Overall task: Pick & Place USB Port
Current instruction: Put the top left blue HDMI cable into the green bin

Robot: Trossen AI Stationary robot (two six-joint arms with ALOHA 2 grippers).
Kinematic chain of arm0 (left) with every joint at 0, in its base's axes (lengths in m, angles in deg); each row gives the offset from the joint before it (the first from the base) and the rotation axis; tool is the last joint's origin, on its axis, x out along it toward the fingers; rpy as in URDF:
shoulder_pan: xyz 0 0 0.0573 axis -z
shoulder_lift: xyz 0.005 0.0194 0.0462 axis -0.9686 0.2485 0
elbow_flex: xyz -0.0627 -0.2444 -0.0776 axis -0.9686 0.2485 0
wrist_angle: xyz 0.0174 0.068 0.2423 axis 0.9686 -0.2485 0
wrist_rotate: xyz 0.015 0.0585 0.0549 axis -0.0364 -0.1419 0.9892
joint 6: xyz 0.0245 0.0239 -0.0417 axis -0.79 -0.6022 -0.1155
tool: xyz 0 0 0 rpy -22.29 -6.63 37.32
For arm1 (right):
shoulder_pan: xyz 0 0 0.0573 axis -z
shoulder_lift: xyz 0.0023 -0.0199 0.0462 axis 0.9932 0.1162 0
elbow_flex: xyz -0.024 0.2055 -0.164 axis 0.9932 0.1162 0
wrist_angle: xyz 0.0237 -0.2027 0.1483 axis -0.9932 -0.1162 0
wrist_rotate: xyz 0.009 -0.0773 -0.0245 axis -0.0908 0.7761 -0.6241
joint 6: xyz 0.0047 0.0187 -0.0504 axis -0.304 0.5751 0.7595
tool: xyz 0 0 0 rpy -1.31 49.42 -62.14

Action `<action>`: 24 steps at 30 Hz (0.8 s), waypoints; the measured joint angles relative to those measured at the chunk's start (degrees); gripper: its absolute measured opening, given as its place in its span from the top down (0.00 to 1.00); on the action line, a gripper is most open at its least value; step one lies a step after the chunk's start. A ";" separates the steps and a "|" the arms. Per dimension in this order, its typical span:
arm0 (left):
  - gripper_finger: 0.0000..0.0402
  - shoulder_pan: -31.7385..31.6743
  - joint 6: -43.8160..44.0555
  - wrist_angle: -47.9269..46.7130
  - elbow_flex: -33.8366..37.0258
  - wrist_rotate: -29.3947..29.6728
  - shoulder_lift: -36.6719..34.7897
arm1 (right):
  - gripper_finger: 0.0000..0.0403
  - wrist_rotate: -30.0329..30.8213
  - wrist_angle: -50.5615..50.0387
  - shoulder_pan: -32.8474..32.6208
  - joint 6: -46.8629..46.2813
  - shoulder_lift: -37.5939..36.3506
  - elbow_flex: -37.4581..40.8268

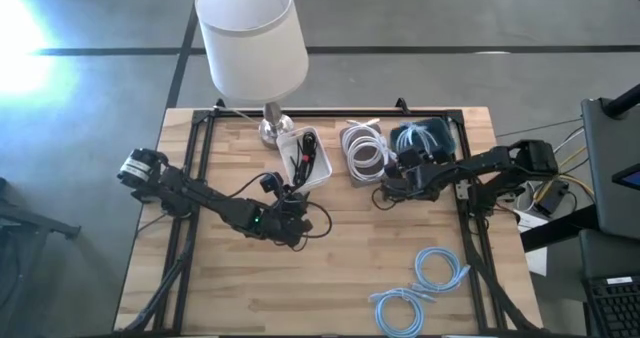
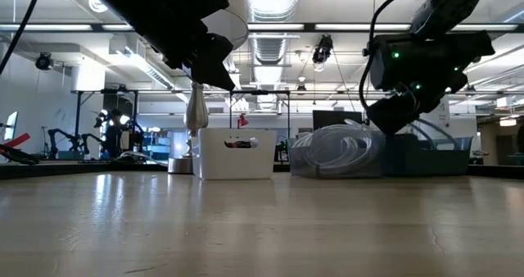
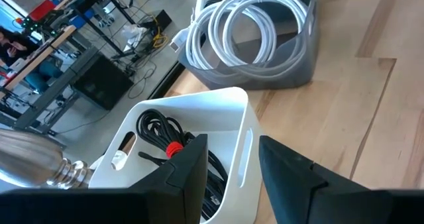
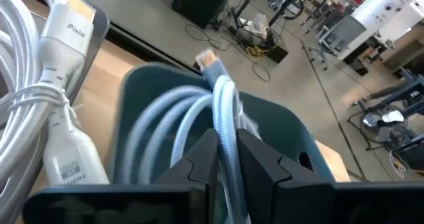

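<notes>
Wooden table (image 1: 330, 278) with a big white lamp (image 1: 250, 33) at the far edge. Behind centre sit three bins: white bin (image 3: 225, 118) holding black cables (image 3: 159, 131), grey bin (image 3: 291, 71) with coiled white cables (image 3: 245, 18), dark teal bin (image 4: 278, 128). Left gripper (image 3: 228, 161) hovers just short of the white bin, jaws released, empty. Right gripper (image 4: 225, 154) over the teal bin, clenched on a light-blue cable (image 4: 222, 105). Two more blue cables (image 1: 425, 283) lie near the front right
</notes>
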State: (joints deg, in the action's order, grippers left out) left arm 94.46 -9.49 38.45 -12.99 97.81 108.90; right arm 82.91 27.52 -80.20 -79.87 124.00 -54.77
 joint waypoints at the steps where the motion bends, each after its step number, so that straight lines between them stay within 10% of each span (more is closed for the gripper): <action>1: 0.65 0.00 0.00 0.00 0.00 0.00 0.00 | 0.87 0.07 0.52 0.14 0.22 0.33 0.00; 24: 0.65 0.00 0.00 -0.04 0.00 -0.01 0.00 | 0.70 -3.07 0.37 0.88 14.14 1.02 -3.12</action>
State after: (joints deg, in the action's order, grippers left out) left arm 94.46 -9.49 38.40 -12.99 97.80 108.90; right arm 79.84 27.89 -79.32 -65.73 125.03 -57.89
